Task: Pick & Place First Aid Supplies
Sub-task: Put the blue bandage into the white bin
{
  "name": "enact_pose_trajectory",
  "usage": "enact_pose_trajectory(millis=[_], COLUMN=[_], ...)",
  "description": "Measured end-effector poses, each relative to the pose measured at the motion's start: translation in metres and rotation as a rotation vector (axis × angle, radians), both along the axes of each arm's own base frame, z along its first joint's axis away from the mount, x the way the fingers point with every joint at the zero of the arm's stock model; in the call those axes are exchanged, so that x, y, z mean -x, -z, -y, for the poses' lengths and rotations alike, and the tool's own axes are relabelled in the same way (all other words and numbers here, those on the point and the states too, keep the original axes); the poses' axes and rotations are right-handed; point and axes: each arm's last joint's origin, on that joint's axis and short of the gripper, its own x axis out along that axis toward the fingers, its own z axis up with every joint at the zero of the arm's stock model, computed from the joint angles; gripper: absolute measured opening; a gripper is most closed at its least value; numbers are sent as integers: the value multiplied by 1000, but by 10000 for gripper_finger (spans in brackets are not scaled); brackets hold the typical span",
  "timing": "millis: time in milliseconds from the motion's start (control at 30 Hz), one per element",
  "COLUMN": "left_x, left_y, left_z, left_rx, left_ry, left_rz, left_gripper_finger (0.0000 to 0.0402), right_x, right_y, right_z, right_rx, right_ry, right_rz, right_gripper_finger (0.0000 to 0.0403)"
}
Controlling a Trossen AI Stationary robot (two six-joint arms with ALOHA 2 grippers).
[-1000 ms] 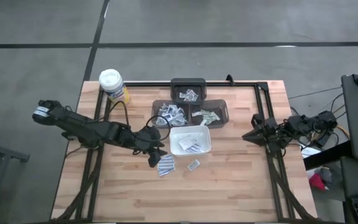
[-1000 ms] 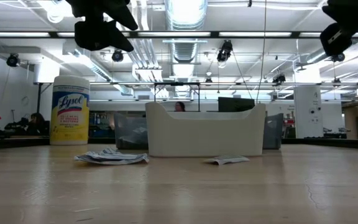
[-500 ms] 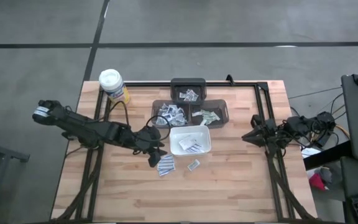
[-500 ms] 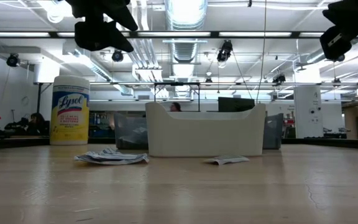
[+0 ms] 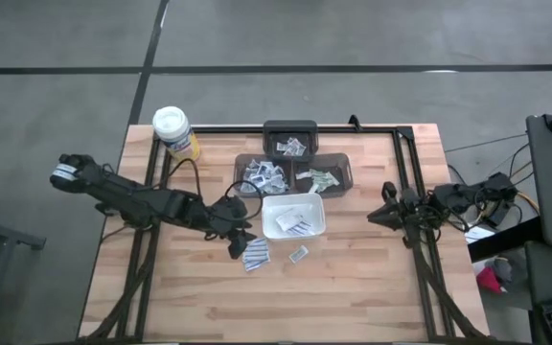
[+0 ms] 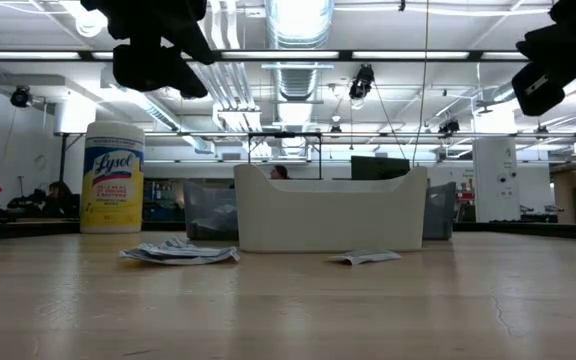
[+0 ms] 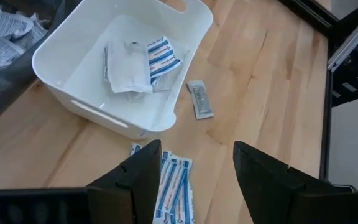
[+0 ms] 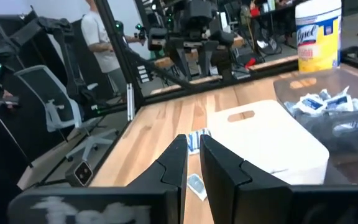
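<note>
My left gripper (image 5: 241,240) hangs open above the table, just left of the white tray (image 5: 319,226). A small stack of blue-printed first aid packets (image 7: 174,182) lies flat on the wood below its fingers. A single small packet (image 7: 199,99) lies on the wood just on the near side of the tray. A few packets (image 7: 135,59) rest on the tray's floor. My right gripper (image 5: 372,216) hovers near the table's right side, its fingers (image 8: 178,158) almost together with nothing between them.
Three dark bins (image 5: 290,139) (image 5: 262,174) (image 5: 322,176) with packets stand beyond the tray. A yellow canister with a white lid (image 5: 173,129) stands at the far left corner. A black frame (image 5: 405,153) runs along the table's far and right sides. Bare wood lies toward the near edge.
My right gripper has sunk a little and crept toward the table's middle, its fingers unchanged. The packets and the tray lie as before.
</note>
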Motion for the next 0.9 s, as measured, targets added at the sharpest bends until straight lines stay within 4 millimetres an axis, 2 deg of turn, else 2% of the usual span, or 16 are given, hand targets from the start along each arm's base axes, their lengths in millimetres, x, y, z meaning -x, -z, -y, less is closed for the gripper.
enact_pose_trajectory(millis=[400,600,733,900], left_x=[-1,1,3,2], left_y=[-1,1,8,26], left_z=[0,1,4,12], left_rx=[6,54,137,183], left_ry=[-1,0,-8,-28], left_rz=[18,-14,-101,-235], left_gripper_finger=[197,197,197,197], right_x=[-8,-10,-10,-10], right_y=[25,27,27,27], right_z=[-4,-4,-4,-4], right_rx=[-14,-10,-5,-5], right_ry=[-21,-19,-15,-14], right_rz=[-21,10,11,10], right_gripper_finger=[43,43,43,43])
